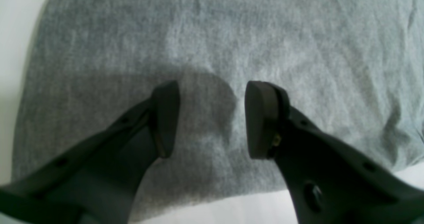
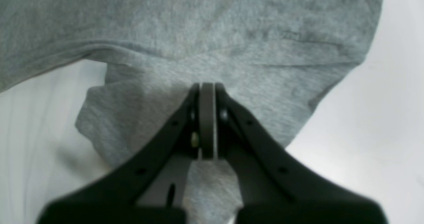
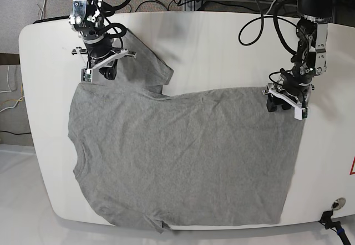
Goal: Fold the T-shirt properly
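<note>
A grey T-shirt (image 3: 183, 156) lies spread flat on the white table (image 3: 222, 45), collar to the left and hem to the right. My right gripper (image 3: 102, 72) is at the far left, on the upper sleeve (image 2: 139, 118). Its jaws are shut (image 2: 207, 118) with the sleeve fabric lying flat beneath them. My left gripper (image 3: 287, 105) hovers over the shirt's far right corner by the hem. In the left wrist view it stands open (image 1: 212, 118), both fingers (image 1: 165, 118) over grey cloth (image 1: 232, 35) with nothing between them.
Black cables (image 3: 266, 18) trail over the table's back edge behind both arms. The table's rounded front edge (image 3: 222, 227) runs just below the shirt's lower side. Bare white table shows between the arms at the back.
</note>
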{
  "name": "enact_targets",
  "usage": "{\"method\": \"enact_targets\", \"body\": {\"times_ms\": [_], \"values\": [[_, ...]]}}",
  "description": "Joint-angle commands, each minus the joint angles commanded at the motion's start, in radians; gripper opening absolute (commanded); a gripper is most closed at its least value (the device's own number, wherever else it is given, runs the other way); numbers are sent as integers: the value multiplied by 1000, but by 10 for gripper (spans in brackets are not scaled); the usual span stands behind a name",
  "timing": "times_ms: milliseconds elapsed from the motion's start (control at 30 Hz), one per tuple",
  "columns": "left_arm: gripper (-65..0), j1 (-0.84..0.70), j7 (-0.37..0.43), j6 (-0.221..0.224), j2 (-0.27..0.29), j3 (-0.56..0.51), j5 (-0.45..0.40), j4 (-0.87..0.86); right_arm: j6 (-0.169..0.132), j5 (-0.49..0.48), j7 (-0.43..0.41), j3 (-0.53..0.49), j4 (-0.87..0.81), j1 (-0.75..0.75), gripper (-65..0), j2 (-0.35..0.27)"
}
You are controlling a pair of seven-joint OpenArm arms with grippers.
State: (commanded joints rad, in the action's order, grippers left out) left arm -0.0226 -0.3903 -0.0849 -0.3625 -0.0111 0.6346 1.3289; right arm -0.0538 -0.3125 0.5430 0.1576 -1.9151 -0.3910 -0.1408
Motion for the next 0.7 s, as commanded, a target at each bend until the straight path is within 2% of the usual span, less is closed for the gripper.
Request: {"method": "enact_targets", "body": {"times_ms": [100,200,233,567,700], "values": [[-373,-7,3,-2,19,5,-1,-11,-11,3,0,0,44,2,-650,-3],[-372,-8,6,-8,30,5,0,-22,-18,17,8,2,97,7,-563,-9],[-360,-32,18,-8,36,7,-14,-21,-7,2,21,1,46,-7,-640,19],[-358,-44,20,-9,33,9,-14,19,-7,0,21,1,42,-9,-640,19],[-355,-44,20,-9,13,9,-15,50,-7,0,18,0,38,-9,-636,19]]}}
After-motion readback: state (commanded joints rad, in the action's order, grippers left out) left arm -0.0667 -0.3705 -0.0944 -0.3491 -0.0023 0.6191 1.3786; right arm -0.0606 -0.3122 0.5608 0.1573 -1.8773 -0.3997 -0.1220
